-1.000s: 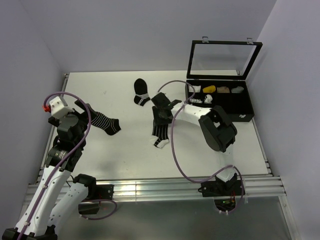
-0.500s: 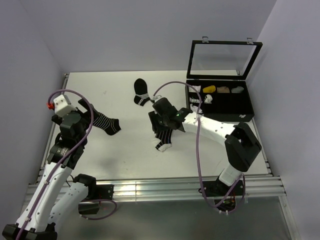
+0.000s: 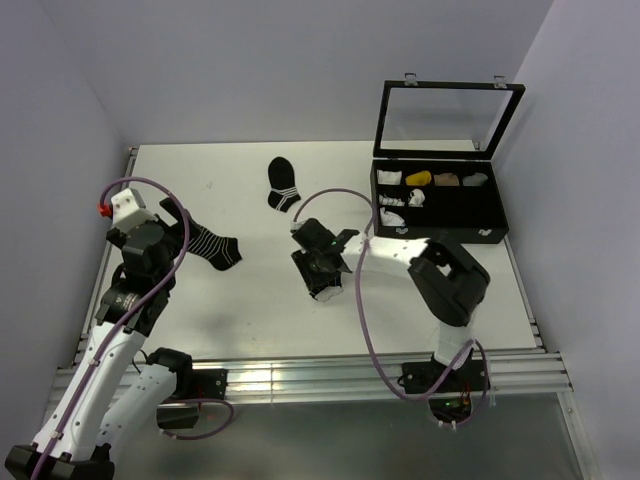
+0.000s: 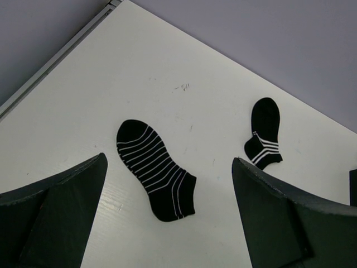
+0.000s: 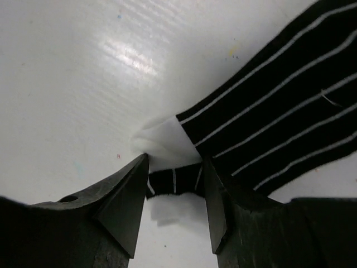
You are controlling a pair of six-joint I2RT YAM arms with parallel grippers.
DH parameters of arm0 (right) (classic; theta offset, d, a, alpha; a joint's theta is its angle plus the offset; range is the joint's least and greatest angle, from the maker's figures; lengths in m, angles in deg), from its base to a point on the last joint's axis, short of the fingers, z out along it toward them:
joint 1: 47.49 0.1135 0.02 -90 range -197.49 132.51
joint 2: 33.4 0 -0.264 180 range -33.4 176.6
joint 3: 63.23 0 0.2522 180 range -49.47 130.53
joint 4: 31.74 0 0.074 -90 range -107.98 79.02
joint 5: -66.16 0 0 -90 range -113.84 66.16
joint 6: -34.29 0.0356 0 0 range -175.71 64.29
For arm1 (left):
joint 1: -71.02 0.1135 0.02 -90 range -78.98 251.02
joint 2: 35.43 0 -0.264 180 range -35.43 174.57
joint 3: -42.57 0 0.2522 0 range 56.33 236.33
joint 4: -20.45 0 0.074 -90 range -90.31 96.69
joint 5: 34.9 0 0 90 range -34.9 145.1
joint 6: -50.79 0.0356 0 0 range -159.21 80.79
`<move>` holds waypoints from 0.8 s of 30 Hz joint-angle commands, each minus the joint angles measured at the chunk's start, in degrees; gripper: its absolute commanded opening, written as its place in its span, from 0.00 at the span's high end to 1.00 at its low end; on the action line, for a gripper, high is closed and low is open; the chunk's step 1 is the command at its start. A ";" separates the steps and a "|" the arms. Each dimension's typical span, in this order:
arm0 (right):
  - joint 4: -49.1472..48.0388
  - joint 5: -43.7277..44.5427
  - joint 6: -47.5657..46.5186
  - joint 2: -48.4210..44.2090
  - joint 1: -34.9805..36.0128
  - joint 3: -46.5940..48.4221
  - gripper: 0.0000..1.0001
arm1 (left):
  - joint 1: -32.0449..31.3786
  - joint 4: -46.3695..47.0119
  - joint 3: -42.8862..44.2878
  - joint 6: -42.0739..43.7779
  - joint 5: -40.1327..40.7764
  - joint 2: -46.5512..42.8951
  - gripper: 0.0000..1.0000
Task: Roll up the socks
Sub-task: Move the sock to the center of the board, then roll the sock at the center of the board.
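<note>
Where the socks lie just left of centre in the overhead frame, the right gripper has its fingers partly closed around the white toe end. Upper right, an open-lidded black compartment box holds small white, yellow and tan items. Left of centre lies a striped black sock, a banded one above centre; the left gripper gapes wide nearby, bare tabletop along the lower edge

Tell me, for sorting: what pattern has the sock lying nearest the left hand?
Black sock with thin white stripes, clearest in the left wrist view.
</note>
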 commanded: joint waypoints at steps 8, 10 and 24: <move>1.43 0.12 1.88 13.58 0.88 21.30 0.49 | 0.32 0.64 2.44 -0.56 -1.73 0.64 0.01; 0.82 0.65 1.36 11.83 0.97 22.19 0.49 | 0.32 0.46 2.53 -0.56 -1.81 0.73 0.01; -7.71 3.11 -20.34 -1.62 6.16 4.88 0.45 | 0.41 0.20 2.79 -0.56 -3.13 1.60 0.01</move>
